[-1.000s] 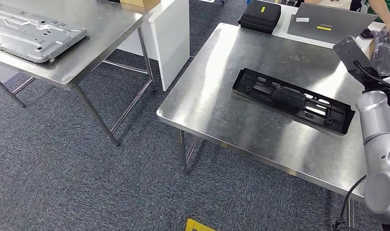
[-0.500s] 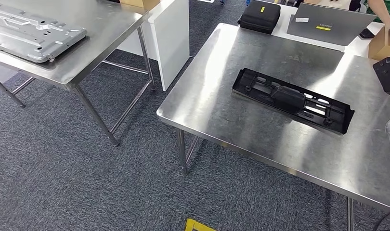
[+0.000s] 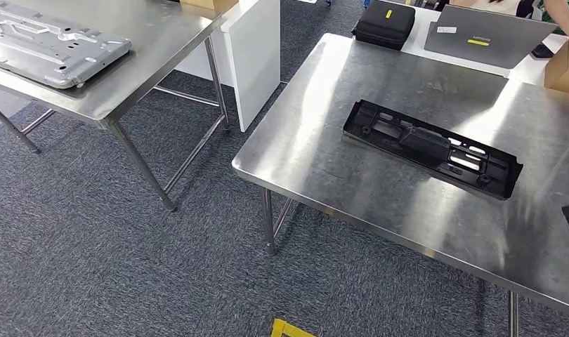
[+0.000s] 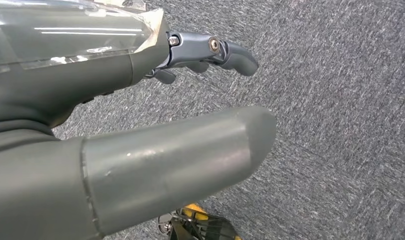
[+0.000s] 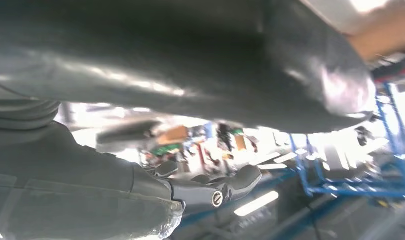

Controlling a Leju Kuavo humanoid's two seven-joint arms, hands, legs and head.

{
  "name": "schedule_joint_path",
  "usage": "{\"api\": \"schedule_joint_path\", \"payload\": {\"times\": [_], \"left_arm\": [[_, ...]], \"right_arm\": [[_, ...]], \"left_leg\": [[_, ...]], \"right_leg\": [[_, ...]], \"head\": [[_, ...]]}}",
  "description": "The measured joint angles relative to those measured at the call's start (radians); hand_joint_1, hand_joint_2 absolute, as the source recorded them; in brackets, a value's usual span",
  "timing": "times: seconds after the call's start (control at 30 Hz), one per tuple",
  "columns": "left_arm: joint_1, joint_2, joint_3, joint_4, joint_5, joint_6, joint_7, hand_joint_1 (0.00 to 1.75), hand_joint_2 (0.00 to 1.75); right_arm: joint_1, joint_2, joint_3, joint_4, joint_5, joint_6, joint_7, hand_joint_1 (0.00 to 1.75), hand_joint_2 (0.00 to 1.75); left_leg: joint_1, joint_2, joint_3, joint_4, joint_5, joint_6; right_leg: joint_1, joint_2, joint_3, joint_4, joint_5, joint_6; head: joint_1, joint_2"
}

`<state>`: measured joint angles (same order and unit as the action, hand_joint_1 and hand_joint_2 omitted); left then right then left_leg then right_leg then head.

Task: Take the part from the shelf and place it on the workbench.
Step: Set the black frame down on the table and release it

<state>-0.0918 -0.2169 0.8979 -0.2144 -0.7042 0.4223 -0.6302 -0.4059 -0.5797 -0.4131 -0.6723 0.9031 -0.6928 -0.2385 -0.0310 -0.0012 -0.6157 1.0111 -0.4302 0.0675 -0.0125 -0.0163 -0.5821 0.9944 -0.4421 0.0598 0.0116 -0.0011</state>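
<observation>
part point(image 3: 432, 147) lying flat on workbench point(image 3: 324, 140), untouched | right hand point(image 5: 200, 187) gone from head view since earlier frame, fingers apart, empty | left hand point(image 4: 140, 125) hanging over carpet point(image 3: 92, 246), fingers apart, empty

Matt black plastic part point(image 3: 432, 147) on brushed, glossy steel workbench point(image 3: 324, 119); rough grey carpet point(image 3: 92, 260).

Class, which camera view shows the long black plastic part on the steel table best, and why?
The head view: the black plastic part lies whole and flat on the steel table. The left wrist view looks at the left hand over carpet; the right wrist view is blurred around the right hand.
</observation>
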Motion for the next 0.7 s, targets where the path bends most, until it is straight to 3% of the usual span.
{"api": "schedule_joint_path", "payload": {"times": [0.13, 0.27, 0.47, 0.7], "left_arm": [[-0.001, -0.002, 0.003, 0.000, -0.002, -0.006, -0.001, 0.00, 0.00], [-0.003, -0.004, 0.009, 0.000, 0.002, -0.004, -0.007, 0.00, 0.00], [-0.004, -0.010, 0.019, 0.000, 0.001, 0.001, -0.010, 0.00, 0.00], [-0.004, -0.012, 0.022, 0.000, -0.003, 0.001, -0.010, 0.00, 0.00]], "right_arm": [[0.154, 0.052, -0.161, -0.072, 0.021, 0.000, -0.045, 0.00, 0.00], [0.221, 0.132, -0.299, -0.113, 0.078, 0.000, -0.122, 0.00, 0.00], [0.261, 0.279, -0.491, -0.124, 0.242, -0.001, -0.163, 0.00, 0.00], [0.268, 0.350, -0.613, -0.118, 0.300, 0.000, -0.160, 0.00, 0.00]], "left_leg": [[0.000, 0.000, -0.001, 0.000, -0.001, 0.000], [0.000, 0.004, 0.000, 0.000, -0.001, 0.000], [0.001, 0.005, 0.001, 0.000, -0.001, -0.001], [0.000, 0.010, 0.001, 0.000, 0.000, -0.001]], "right_leg": [[0.000, 0.000, -0.001, 0.000, 0.000, 0.000], [0.000, 0.004, -0.002, 0.000, 0.000, 0.000], [0.000, 0.005, -0.003, 0.000, 0.000, 0.000], [0.000, 0.008, -0.004, 0.000, 0.000, 0.000]], "head": [[0.000, 0.000], [0.000, 0.000], [0.000, 0.000], [0.000, 0.000]]}}
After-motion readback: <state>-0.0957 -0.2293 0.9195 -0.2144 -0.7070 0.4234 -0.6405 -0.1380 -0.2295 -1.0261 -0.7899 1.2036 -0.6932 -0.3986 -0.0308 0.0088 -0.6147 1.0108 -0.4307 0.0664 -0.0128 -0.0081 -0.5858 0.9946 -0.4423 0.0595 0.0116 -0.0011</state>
